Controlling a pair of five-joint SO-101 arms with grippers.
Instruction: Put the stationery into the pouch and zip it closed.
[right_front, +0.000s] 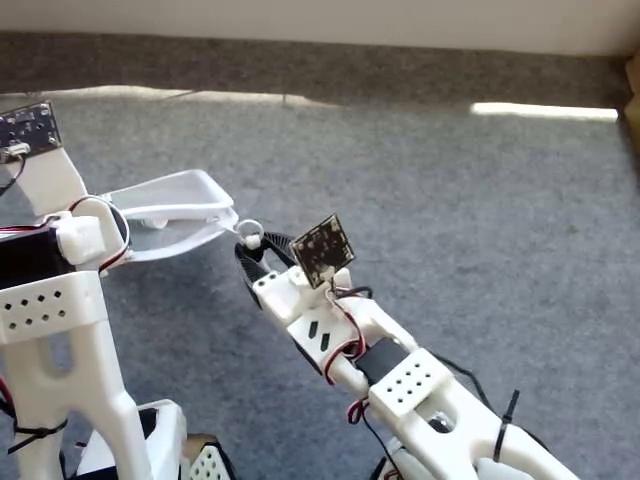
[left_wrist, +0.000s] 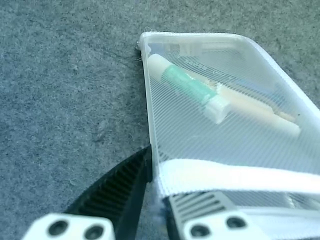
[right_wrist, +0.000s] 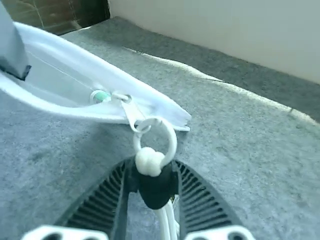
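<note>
The translucent white pouch (right_front: 170, 207) is held above the grey mat at the left. My left gripper (left_wrist: 157, 175) is shut on the pouch's (left_wrist: 215, 145) end seam. Through the mesh I see a green-and-white stick (left_wrist: 192, 86) and a cream pen (left_wrist: 260, 111) inside. At the pouch's (right_wrist: 65, 80) other end, the zipper slider (right_wrist: 121, 98) sits close to the tip. Its pull ring (right_wrist: 155, 142) with a knotted cord is pinched in my right gripper (right_wrist: 152, 175). In the high view the right gripper (right_front: 254, 260) sits just below the ring (right_front: 250, 233).
Grey mat (right_front: 470, 220) stretches open to the right and behind the pouch. A pale wall (right_front: 330, 20) runs along the back edge. The left arm's white frame (right_front: 60, 320) stands at the near left.
</note>
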